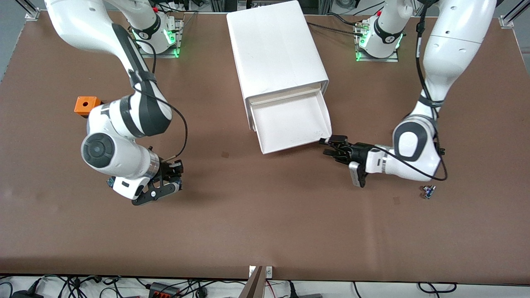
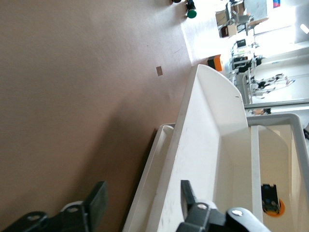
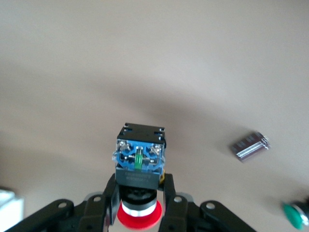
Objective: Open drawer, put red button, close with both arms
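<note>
Brown tabletop (image 1: 265, 223) is carrying a white drawer cabinet (image 1: 275, 45) near the robots' bases, with its drawer (image 1: 290, 122) pulled out toward the front camera. The left end effector (image 1: 330, 146) is hanging well above the brown surface at the drawer's front corner toward the left arm's end of the tabletop; its fingers (image 2: 190, 193) are spread apart, straddling the drawer's front wall in the left wrist view and clamping nothing. The right end effector (image 1: 172, 179) is hanging over bare tabletop toward the right arm's end. In the right wrist view its fingers (image 3: 170, 200) are closed in on the red button (image 3: 139, 162), pinching it just above the red cap, so that the cap is sitting between the fingers and the black-and-blue body is pointing away from the wrist, clear of the brown surface. An orange cube (image 1: 85, 105) with a hole in its top is resting on the tabletop toward the right arm's end, farther from the front camera than the right end effector and partly covered by the right arm. A green-capped button (image 3: 295, 215) is lying on the tabletop at the edge of the right wrist view, near a small grey ridged block (image 3: 249, 145). Another small blue-and-black part (image 1: 428, 191) is lying toward the left arm's end, nearer the front camera than the left end effector.
</note>
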`<state>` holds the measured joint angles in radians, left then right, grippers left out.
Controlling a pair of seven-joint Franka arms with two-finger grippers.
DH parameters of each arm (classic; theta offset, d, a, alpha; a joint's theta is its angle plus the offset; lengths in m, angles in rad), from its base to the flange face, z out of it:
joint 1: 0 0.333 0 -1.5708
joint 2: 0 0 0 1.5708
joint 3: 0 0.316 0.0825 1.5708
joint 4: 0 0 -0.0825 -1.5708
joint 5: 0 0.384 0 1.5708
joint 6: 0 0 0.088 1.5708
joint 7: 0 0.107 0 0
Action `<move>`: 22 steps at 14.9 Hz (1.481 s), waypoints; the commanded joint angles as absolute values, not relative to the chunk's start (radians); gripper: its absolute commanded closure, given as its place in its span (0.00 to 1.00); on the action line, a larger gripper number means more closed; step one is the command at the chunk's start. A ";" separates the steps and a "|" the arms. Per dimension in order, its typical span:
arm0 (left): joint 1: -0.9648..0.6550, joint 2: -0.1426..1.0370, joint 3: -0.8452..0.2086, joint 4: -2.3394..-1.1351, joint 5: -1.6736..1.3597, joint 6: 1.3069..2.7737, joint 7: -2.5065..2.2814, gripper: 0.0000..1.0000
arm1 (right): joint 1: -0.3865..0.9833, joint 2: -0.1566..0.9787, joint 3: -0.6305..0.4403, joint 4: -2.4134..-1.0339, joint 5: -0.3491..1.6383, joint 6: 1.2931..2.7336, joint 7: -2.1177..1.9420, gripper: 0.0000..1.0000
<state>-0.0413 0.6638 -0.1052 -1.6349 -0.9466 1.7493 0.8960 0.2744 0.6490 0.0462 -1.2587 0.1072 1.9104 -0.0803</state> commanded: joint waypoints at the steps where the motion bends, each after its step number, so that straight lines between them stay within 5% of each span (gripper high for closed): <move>1: 0.018 0.653 -0.103 -1.545 -0.823 1.637 0.800 0.00 | 0.337 0.660 0.048 -1.151 0.167 1.852 -0.075 1.00; 4: 0.026 0.628 -0.100 -1.464 -0.694 1.507 0.599 0.00 | 0.466 0.652 0.037 -1.147 0.155 1.849 -0.037 1.00; 13: 0.014 0.540 -0.109 -1.433 -0.211 1.470 0.135 0.00 | 0.750 0.689 0.038 -1.140 0.130 1.948 0.274 1.00; 22: 0.008 0.560 -0.110 -1.256 0.018 1.493 0.132 0.00 | 0.810 0.764 0.038 -1.141 0.133 1.967 0.379 1.00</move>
